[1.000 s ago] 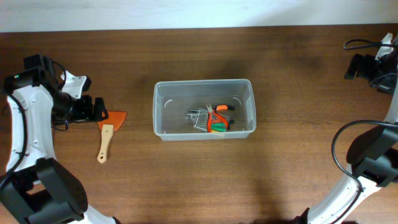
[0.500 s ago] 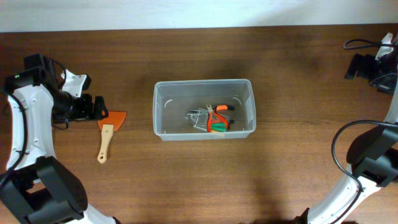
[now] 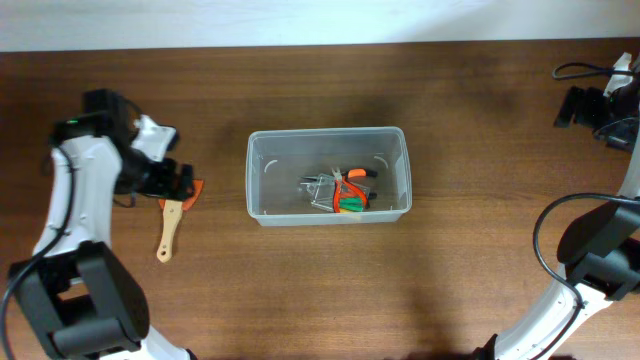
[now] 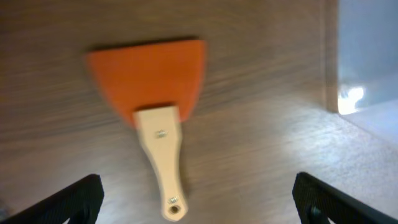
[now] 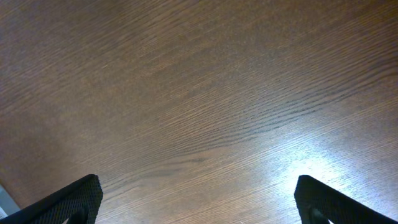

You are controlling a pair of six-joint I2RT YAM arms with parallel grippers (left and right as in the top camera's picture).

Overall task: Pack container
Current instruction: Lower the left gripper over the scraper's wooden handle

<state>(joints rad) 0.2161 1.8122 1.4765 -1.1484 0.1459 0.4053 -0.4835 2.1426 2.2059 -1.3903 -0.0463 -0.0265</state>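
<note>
The clear plastic container [image 3: 262, 200] stands mid-table and holds pliers with orange handles [image 3: 348, 185], metal parts and a green item. A scraper with an orange blade and a wooden handle [image 3: 169, 228] lies left of it; it fills the left wrist view [image 4: 157, 134], blade far, handle near. My left gripper [image 3: 178, 184] is open and hovers over the scraper's blade end; its fingertips [image 4: 74, 200] stand wide on either side of the handle. My right gripper [image 3: 585, 105] is open and empty at the far right edge, over bare wood [image 5: 199, 112].
A black cable [image 3: 580, 70] loops from my right arm's wrist, above the table's back right corner. The container's corner shows at the right of the left wrist view [image 4: 367, 62]. The table's back edge runs along the top of the overhead view.
My left arm has moved right, from beside the scraper's blade to above it. The scraper, the container and the right arm have not moved.
</note>
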